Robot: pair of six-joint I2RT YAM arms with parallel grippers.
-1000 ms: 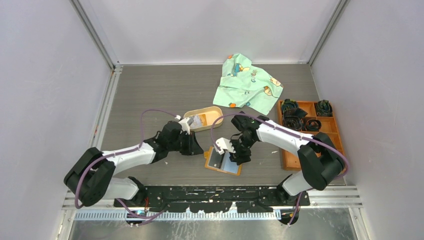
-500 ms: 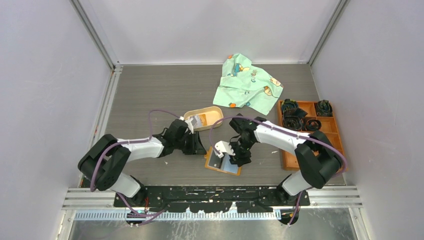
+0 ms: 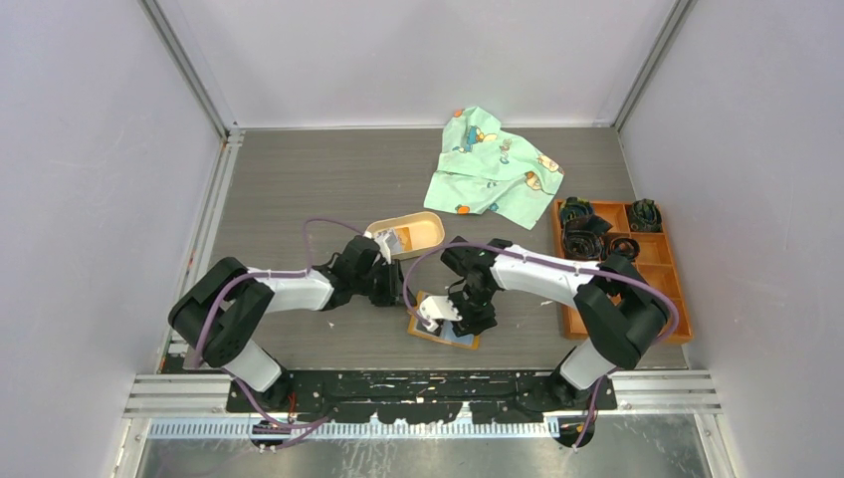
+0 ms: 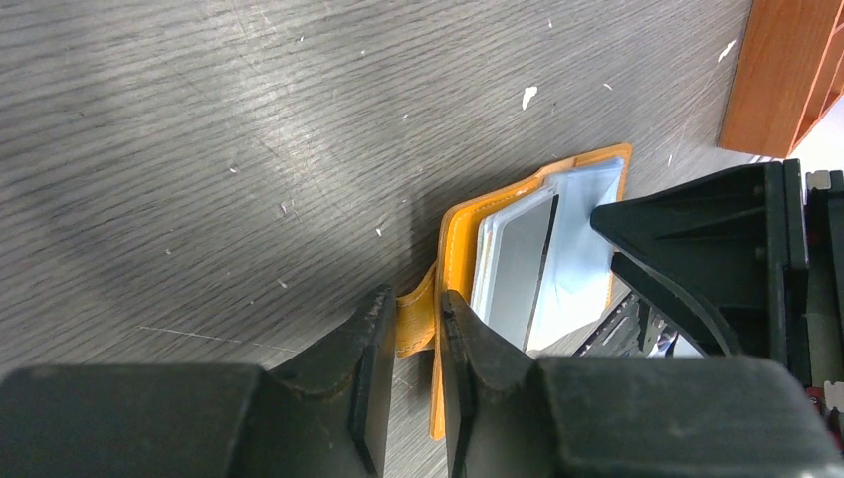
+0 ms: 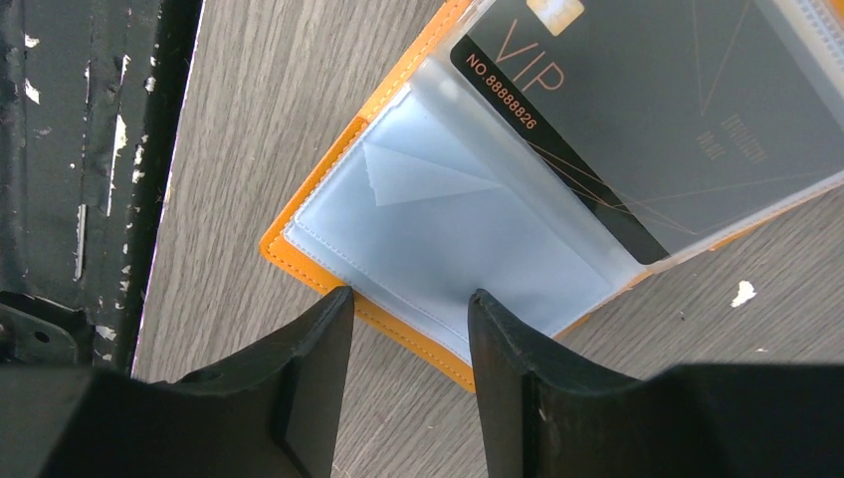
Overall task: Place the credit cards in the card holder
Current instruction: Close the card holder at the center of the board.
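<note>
Card holder (image 3: 444, 332) is lying open on the table (image 3: 299, 189), near the front edge between the two arms. It's got an orange leather-look cover with stitched clear plastic sleeves inside. One sleeve has a dark card (image 5: 687, 110) in it, matte grey-black with "VIP" and a number in coppery print. The sleeve next to it is see-through with just a folded bit of film showing.

Left tool (image 4: 410, 324) is still closing on the holder's little orange strap, which sticks out from the cover edge. Right tool (image 5: 410, 309) has its jaws apart over one edge of the holder, and the cover edge shows between the two black fingers. Can't tell if they actually touch it.

Table is grey wood-grain laminate, a bit scuffed, with small white flecks on it. Plain pale walls on three sides, metal rails in the corners.

Just beyond the left tool there's an oval tan tray (image 3: 428, 231) with a pale card (image 3: 392, 240) in it. A crumpled mint-green cloth (image 3: 495, 174) with cartoon prints lies toward the back, and an orange compartment box (image 3: 669, 284) with black coiled bits sits at the right
</note>
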